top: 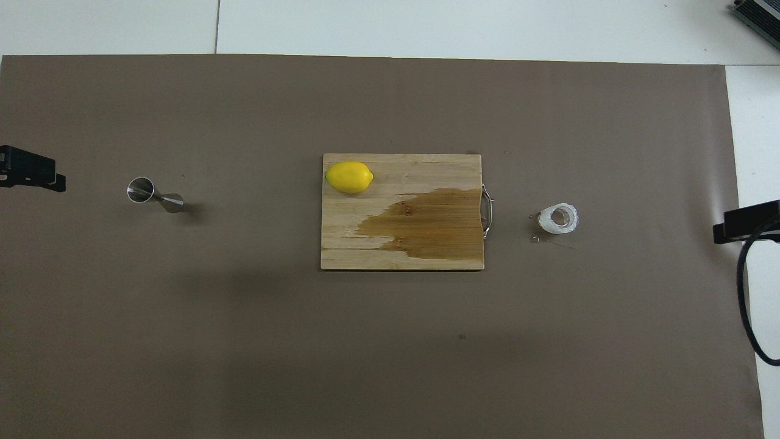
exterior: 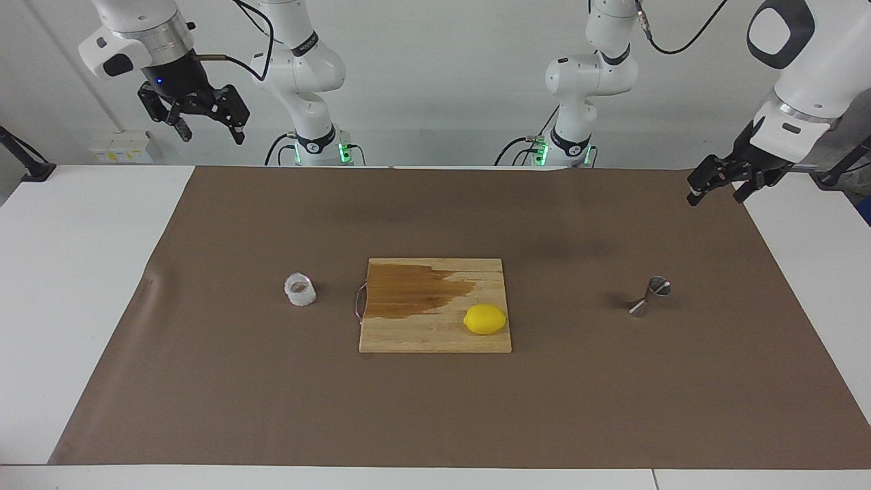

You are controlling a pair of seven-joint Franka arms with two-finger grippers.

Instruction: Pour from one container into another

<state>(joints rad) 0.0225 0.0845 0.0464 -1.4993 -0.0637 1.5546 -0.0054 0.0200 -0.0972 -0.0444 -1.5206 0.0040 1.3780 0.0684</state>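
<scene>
The clear crinkled plastic cup point(exterior: 300, 289) stands on the brown mat toward the right arm's end of the table; it also shows in the overhead view point(top: 558, 219). The steel hourglass jigger point(exterior: 650, 297) stands on the mat toward the left arm's end, and shows in the overhead view too point(top: 155, 195). My right gripper point(exterior: 212, 136) hangs open and empty, high over the table edge at the right arm's end point(top: 746, 222). My left gripper point(exterior: 714, 199) is open and empty, raised over the mat's edge at the left arm's end point(top: 30, 174). Only the right arm waits; the left is moving.
A wooden cutting board point(exterior: 435, 333) with a dark wet stain and a metal handle lies in the middle of the mat, between cup and jigger. A yellow lemon point(exterior: 485, 318) sits on it at the corner farther from the robots, on the jigger's side.
</scene>
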